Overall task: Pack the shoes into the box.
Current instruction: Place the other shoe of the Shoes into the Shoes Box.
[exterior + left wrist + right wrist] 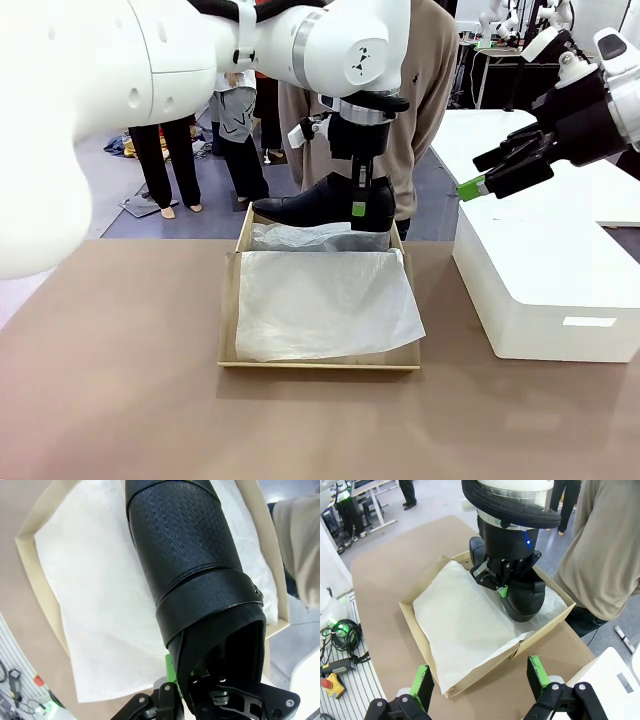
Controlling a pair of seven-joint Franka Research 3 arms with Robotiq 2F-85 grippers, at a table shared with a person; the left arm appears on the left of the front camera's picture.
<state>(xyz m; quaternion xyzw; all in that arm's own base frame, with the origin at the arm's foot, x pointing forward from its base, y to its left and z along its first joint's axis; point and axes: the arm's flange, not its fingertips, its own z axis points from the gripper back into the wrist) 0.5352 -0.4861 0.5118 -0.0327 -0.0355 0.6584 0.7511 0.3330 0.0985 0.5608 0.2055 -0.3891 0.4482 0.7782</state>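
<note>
One shoe [320, 205], one box [320, 364], one white block [540, 280].

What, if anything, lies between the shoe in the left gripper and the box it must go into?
Nothing solid that shows. The left gripper holds the shoe just above the far end of the open box. Beneath the shoe lies only the white tissue paper lining the box.

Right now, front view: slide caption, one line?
Left gripper holds black dress shoe at far end of tissue-lined shoebox; right gripper hovers open near white block.
</note>
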